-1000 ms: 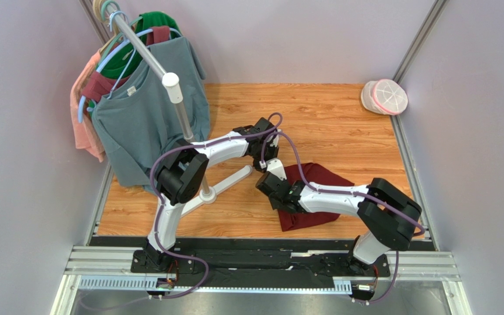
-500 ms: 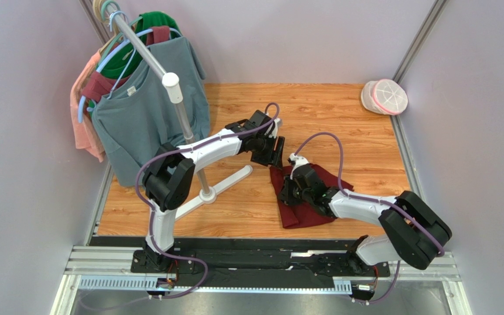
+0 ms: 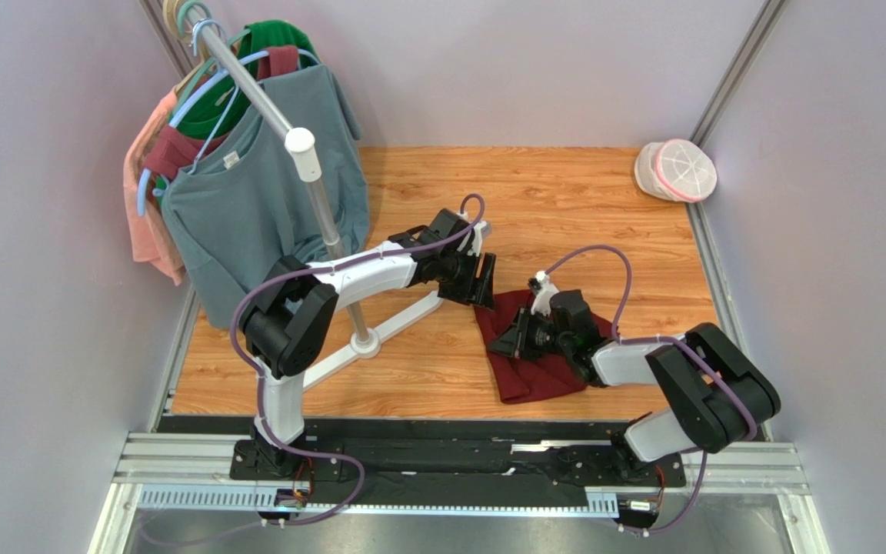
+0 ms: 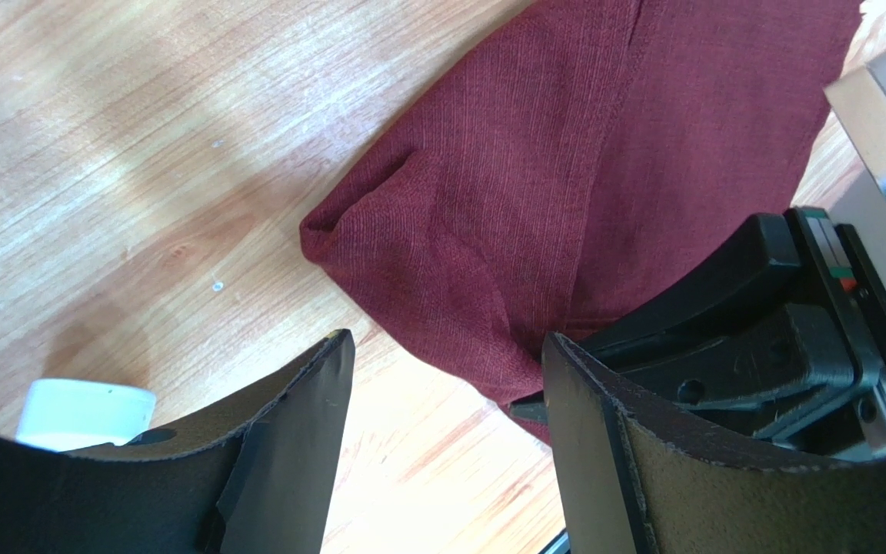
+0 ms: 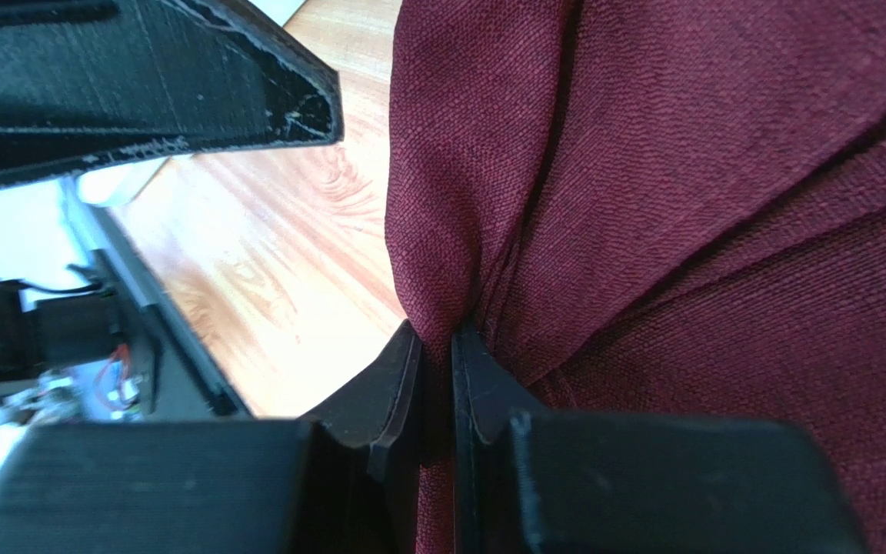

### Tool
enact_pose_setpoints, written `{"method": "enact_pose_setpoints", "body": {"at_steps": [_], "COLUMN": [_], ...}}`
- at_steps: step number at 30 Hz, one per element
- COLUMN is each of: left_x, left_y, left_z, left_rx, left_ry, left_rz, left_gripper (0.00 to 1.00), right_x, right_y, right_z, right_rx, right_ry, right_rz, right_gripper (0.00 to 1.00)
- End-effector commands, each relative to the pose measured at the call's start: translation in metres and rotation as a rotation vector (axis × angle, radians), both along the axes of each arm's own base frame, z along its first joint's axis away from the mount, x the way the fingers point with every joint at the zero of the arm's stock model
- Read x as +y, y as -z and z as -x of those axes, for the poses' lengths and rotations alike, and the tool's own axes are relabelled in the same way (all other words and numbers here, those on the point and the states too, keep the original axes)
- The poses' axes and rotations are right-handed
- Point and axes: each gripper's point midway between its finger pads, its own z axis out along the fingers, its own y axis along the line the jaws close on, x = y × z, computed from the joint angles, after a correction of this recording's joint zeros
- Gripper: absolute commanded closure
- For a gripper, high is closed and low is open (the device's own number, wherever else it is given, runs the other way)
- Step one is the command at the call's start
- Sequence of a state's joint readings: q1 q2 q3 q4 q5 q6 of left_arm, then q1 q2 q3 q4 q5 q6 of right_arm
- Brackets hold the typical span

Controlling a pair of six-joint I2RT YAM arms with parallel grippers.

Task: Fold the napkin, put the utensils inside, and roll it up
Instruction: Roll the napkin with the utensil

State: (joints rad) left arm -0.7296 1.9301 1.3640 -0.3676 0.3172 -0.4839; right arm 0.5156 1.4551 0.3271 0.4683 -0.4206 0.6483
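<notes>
A: What of the right jaws?
B: Narrow, pinching a raised ridge of the napkin (image 5: 702, 231). 1 second ago they stood wider and had no bite on it.
A: And the left jaws?
B: Spread wide over the napkin's far-left corner, holding nothing. They were nearly closed 1 second ago, so they've let go.
A: Where's the napkin?
B: Bunched on the counter (image 3: 598, 208), right of centre toward the near edge. I'd call it a handover; the fold isn't finished, and no fork shows.
</notes>
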Motion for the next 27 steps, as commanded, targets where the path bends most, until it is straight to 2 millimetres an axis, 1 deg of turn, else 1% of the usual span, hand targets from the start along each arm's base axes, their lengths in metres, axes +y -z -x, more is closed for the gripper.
{"method": "enact_pose_setpoints", "body": {"at_steps": [1, 3, 4, 5, 6, 7, 8, 10, 12, 16, 18, 20, 23, 24, 26, 27], "left_x": [-0.010, -0.012, -0.013, -0.015, -0.017, -0.018, -0.019, -0.019, -0.018, -0.017, -0.019, -0.018, -0.018, -0.018, -0.016, -0.016], "left_y": [-0.006, -0.005, -0.002, -0.001, -0.002, 0.006, 0.006, 0.013, 0.016, 0.029, 0.030, 0.036, 0.041, 0.041, 0.047, 0.046], "left_z": [-0.003, -0.006, -0.006, -0.006, -0.008, -0.007, -0.008, -0.008, -0.009, -0.011, -0.011, -0.012, -0.012, -0.011, -0.011, -0.010], "left_rx": [-0.016, -0.018, -0.012, -0.006, -0.007, 0.007, 0.011, 0.022, 0.024, 0.039, 0.039, 0.040, 0.043, 0.048, 0.044, 0.048], "left_ry": [0.000, -0.005, -0.005, -0.003, -0.003, -0.001, 0.000, -0.002, -0.002, 0.000, 0.004, 0.002, 0.008, 0.011, 0.018, 0.021], "left_rz": [0.054, 0.062, 0.061, 0.067, 0.072, 0.063, 0.064, 0.049, 0.038, 0.009, 0.008, -0.007, -0.035, -0.048, -0.082, -0.102], "left_gripper": [0.30, 0.30, 0.30, 0.30, 0.30, 0.30, 0.30, 0.31, 0.31, 0.32, 0.34, 0.34, 0.38, 0.42, 0.46, 0.51], "right_x": [-0.020, -0.025, -0.024, -0.025, -0.028, -0.026, -0.028, -0.028, -0.029, -0.028, -0.028, -0.029, -0.031, -0.031, -0.032, -0.033], "right_y": [0.041, 0.043, 0.041, 0.045, 0.044, 0.042, 0.045, 0.043, 0.046, 0.046, 0.046, 0.046, 0.046, 0.046, 0.042, 0.043], "right_z": [0.042, 0.040, 0.039, 0.041, 0.038, 0.037, 0.036, 0.035, 0.033, 0.031, 0.029, 0.029, 0.028, 0.027, 0.024, 0.024], "right_rx": [0.208, 0.229, 0.224, 0.244, 0.252, 0.244, 0.257, 0.263, 0.274, 0.274, 0.270, 0.266, 0.256, 0.259, 0.235, 0.241], "right_ry": [-0.026, -0.002, -0.009, -0.008, 0.011, 0.003, 0.014, 0.018, 0.030, 0.024, 0.024, 0.019, 0.015, 0.014, 0.014, 0.016], "right_rz": [0.019, -0.001, -0.022, -0.026, -0.042, -0.065, -0.071, -0.094, -0.099, -0.103, -0.100, -0.089, -0.068, -0.062, -0.052, -0.043], "right_gripper": [0.98, 0.98, 0.98, 0.99, 0.99, 0.99, 0.99, 0.99, 0.99, 1.00, 1.00, 1.00, 1.00, 1.00, 1.00, 1.00]}}
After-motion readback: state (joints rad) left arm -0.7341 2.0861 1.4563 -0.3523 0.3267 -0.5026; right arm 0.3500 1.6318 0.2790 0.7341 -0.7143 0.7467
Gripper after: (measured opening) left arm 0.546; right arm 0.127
